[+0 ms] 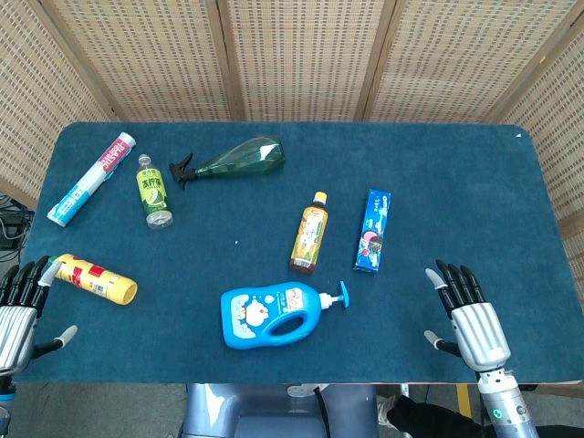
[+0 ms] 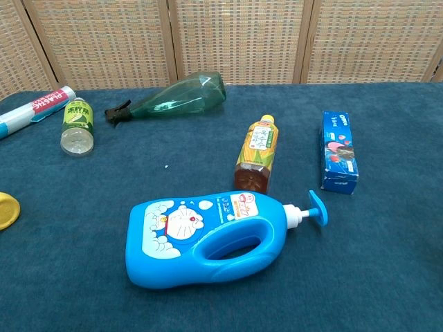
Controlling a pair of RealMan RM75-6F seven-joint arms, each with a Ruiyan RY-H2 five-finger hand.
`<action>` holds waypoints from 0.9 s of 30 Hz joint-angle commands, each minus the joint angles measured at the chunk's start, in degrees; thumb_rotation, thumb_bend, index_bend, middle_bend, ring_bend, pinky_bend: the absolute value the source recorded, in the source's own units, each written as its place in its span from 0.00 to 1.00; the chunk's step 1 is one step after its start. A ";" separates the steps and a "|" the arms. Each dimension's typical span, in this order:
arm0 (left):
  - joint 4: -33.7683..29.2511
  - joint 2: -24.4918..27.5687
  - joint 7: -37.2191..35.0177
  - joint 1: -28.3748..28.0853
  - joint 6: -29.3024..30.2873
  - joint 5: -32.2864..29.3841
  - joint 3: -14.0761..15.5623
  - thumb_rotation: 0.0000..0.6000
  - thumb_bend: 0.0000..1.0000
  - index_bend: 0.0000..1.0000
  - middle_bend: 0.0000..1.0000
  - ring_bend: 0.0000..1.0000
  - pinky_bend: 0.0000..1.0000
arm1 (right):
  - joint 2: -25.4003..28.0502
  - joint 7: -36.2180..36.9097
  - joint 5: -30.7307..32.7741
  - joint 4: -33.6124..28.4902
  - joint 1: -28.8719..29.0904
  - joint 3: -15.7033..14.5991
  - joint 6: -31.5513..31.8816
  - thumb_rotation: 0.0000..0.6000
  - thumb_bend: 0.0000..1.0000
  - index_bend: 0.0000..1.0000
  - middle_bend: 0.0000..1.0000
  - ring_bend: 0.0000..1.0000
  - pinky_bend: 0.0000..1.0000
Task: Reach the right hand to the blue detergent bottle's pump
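The blue detergent bottle lies on its side near the table's front edge, its blue pump pointing right. My right hand hovers open above the cloth at the front right, fingers spread, well to the right of the pump and apart from it. My left hand hovers open above the front left edge, fingers spread, holding nothing. Neither hand shows in the chest view.
On the blue table lie an amber drink bottle, a blue cookie box, a green spray bottle, a small green bottle, a white-blue tube and a yellow can by my left hand.
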 commanded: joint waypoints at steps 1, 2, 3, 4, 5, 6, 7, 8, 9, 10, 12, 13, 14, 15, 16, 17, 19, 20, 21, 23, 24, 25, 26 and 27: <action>-0.14 0.10 -0.17 0.12 0.34 0.11 -0.05 0.96 0.18 0.00 0.00 0.00 0.00 | 0.06 0.02 -0.24 -0.08 -0.03 -0.11 0.09 1.00 0.19 0.00 0.00 0.00 0.00; -0.17 0.14 -0.22 0.14 0.41 0.11 -0.07 0.96 0.18 0.00 0.00 0.00 0.00 | 0.07 0.02 -0.39 -0.10 -0.03 -0.15 0.16 1.00 0.19 0.00 0.00 0.00 0.00; -0.19 0.17 -0.28 0.16 0.47 0.12 -0.07 0.96 0.18 0.00 0.00 0.00 0.00 | 0.09 0.02 -0.52 -0.14 -0.03 -0.19 0.21 1.00 0.19 0.00 0.00 0.00 0.00; -0.19 0.20 -0.32 0.19 0.50 0.11 -0.06 0.96 0.18 0.00 0.00 0.00 0.00 | 0.10 0.02 -0.60 -0.15 -0.04 -0.22 0.25 1.00 0.19 0.00 0.00 0.00 0.00; -0.17 0.22 -0.35 0.24 0.56 0.10 -0.05 0.95 0.18 0.00 0.00 0.00 0.00 | 0.12 0.04 -0.70 -0.14 -0.07 -0.30 0.27 1.00 0.19 0.00 0.00 0.00 0.00; -0.15 0.23 -0.37 0.26 0.59 0.09 -0.05 0.95 0.18 0.00 0.00 0.00 0.00 | 0.14 0.06 -0.75 -0.14 -0.04 -0.35 0.19 1.00 0.19 0.00 0.00 0.00 0.00; -0.15 0.24 -0.44 0.26 0.64 0.09 -0.09 0.95 0.18 0.00 0.00 0.00 0.00 | 0.14 0.03 -0.80 -0.16 0.01 -0.43 0.04 1.00 0.19 0.00 0.00 0.00 0.00; -0.15 0.25 -0.49 0.27 0.68 0.10 -0.10 0.95 0.18 0.00 0.00 0.00 0.00 | 0.15 0.01 -0.84 -0.17 0.04 -0.46 -0.03 1.00 0.19 0.00 0.00 0.00 0.00; -0.13 0.23 -0.57 0.28 0.74 0.12 -0.12 0.96 0.18 0.00 0.00 0.00 0.00 | 0.16 0.02 -0.92 -0.16 0.09 -0.53 -0.15 1.00 0.19 0.00 0.00 0.00 0.00; -0.12 0.21 -0.64 0.27 0.77 0.14 -0.15 0.96 0.18 0.00 0.00 0.00 0.00 | 0.15 0.05 -0.97 -0.15 0.15 -0.59 -0.28 1.00 0.19 0.00 0.00 0.00 0.00; -0.07 0.14 -0.77 0.19 0.71 0.20 -0.17 0.96 0.18 0.00 0.00 0.00 0.00 | 0.12 -0.01 -1.08 -0.07 0.30 -0.69 -0.60 1.00 0.19 0.00 0.00 0.00 0.00; -0.05 0.13 -0.79 0.16 0.65 0.21 -0.16 0.96 0.18 0.00 0.00 0.00 0.00 | 0.11 -0.04 -1.12 -0.04 0.35 -0.71 -0.69 1.00 0.19 0.00 0.00 0.00 0.00; -0.02 0.10 -0.81 0.11 0.56 0.23 -0.14 0.96 0.18 0.00 0.00 0.00 0.00 | 0.07 -0.06 -1.10 0.01 0.40 -0.72 -0.80 1.00 0.19 0.00 0.00 0.00 0.00; 0.00 0.08 -0.83 0.08 0.50 0.24 -0.14 0.96 0.18 0.00 0.00 0.00 0.00 | 0.03 -0.04 -1.07 0.02 0.43 -0.72 -0.88 1.00 0.19 0.00 0.00 0.00 0.00; 0.05 0.05 -0.84 0.04 0.43 0.21 -0.15 0.96 0.18 0.00 0.00 0.00 0.00 | 0.00 0.01 -1.03 0.02 0.47 -0.75 -1.00 1.00 0.19 0.00 0.00 0.00 0.00; 0.12 0.03 -0.86 0.01 0.36 0.17 -0.16 0.96 0.18 0.00 0.00 0.00 0.00 | 0.02 0.15 -0.99 0.03 0.51 -0.78 -1.13 1.00 0.19 0.00 0.00 0.00 0.00; 0.21 0.02 -0.97 0.00 0.27 -0.02 -0.21 0.96 0.18 0.00 0.00 0.00 0.00 | 0.06 0.46 -0.98 0.06 0.57 -0.86 -1.27 1.00 0.19 0.00 0.00 0.00 0.00; 0.21 0.03 -1.01 0.00 0.26 -0.10 -0.23 0.96 0.18 0.00 0.00 0.00 0.00 | 0.08 0.55 -1.03 0.08 0.59 -0.87 -1.26 1.00 0.19 0.00 0.00 0.00 0.00; 0.23 0.05 -1.07 0.01 0.24 -0.20 -0.26 0.96 0.18 0.00 0.00 0.00 0.00 | 0.08 0.77 -1.14 0.11 0.61 -0.93 -1.25 1.00 0.19 0.00 0.00 0.00 0.00; 0.20 0.09 -1.07 0.03 0.27 -0.28 -0.29 0.96 0.18 0.00 0.00 0.00 0.00 | 0.11 1.02 -1.25 0.24 0.65 -1.04 -1.33 1.00 0.19 0.00 0.00 0.00 0.00; 0.17 0.11 -1.03 0.04 0.30 -0.28 -0.30 0.96 0.18 0.00 0.00 0.00 0.00 | 0.12 1.02 -1.28 0.33 0.69 -1.08 -1.41 1.00 0.19 0.00 0.00 0.00 0.00; 0.14 0.12 -0.96 0.07 0.37 -0.27 -0.32 0.96 0.18 0.00 0.00 0.00 0.00 | 0.13 1.10 -1.32 0.39 0.74 -1.12 -1.48 1.00 0.19 0.00 0.00 0.00 0.00; 0.12 0.12 -0.93 0.09 0.43 -0.27 -0.33 0.96 0.18 0.00 0.00 0.00 0.00 | 0.15 1.17 -1.35 0.42 0.77 -1.12 -1.51 1.00 0.19 0.00 0.00 0.00 0.00; 0.08 0.12 -0.93 0.12 0.50 -0.28 -0.35 0.96 0.18 0.00 0.00 0.00 0.00 | 0.15 1.24 -1.35 0.46 0.82 -1.13 -1.58 1.00 0.19 0.00 0.00 0.00 0.00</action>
